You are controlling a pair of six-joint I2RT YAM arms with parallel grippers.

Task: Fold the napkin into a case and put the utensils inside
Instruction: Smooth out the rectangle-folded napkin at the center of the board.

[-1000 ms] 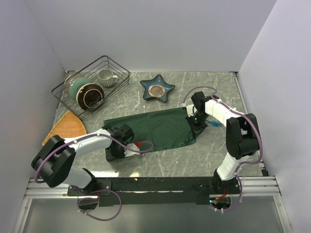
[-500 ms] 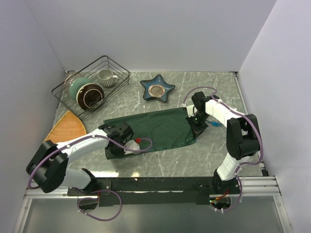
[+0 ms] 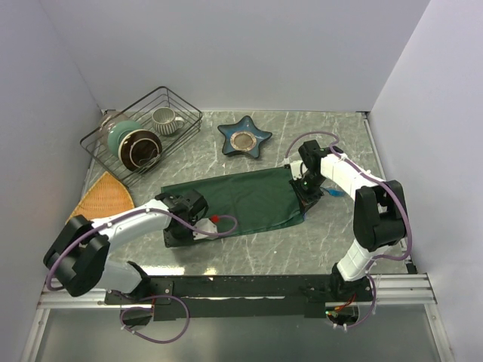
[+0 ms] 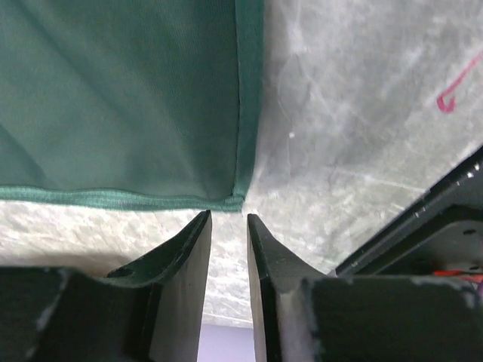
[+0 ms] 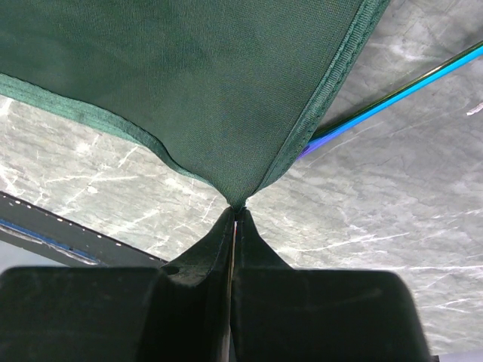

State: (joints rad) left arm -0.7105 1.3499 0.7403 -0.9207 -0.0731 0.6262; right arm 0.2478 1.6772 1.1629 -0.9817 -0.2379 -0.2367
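The dark green napkin (image 3: 240, 199) lies flat across the middle of the table as a wide folded band. My left gripper (image 3: 179, 231) hovers at its near-left corner (image 4: 238, 200); the jaws stand a little apart with only bare table between them, so it is open. At the napkin's right end, my right gripper (image 3: 304, 198) is shut on a pinched, lifted corner (image 5: 238, 197). A bright blue utensil (image 3: 334, 193) lies on the table just right of that corner, partly tucked under the cloth edge (image 5: 400, 92).
A wire basket (image 3: 143, 134) with bowls and a mug stands at the back left. A star-shaped blue dish (image 3: 244, 137) sits behind the napkin. An orange-tan mat (image 3: 100, 196) lies at the left. Walls close in both sides and the back.
The left gripper's jaws closed and then parted, and the napkin's near-left corner now lies free on the table in front of them. The right gripper keeps its grip and has barely moved.
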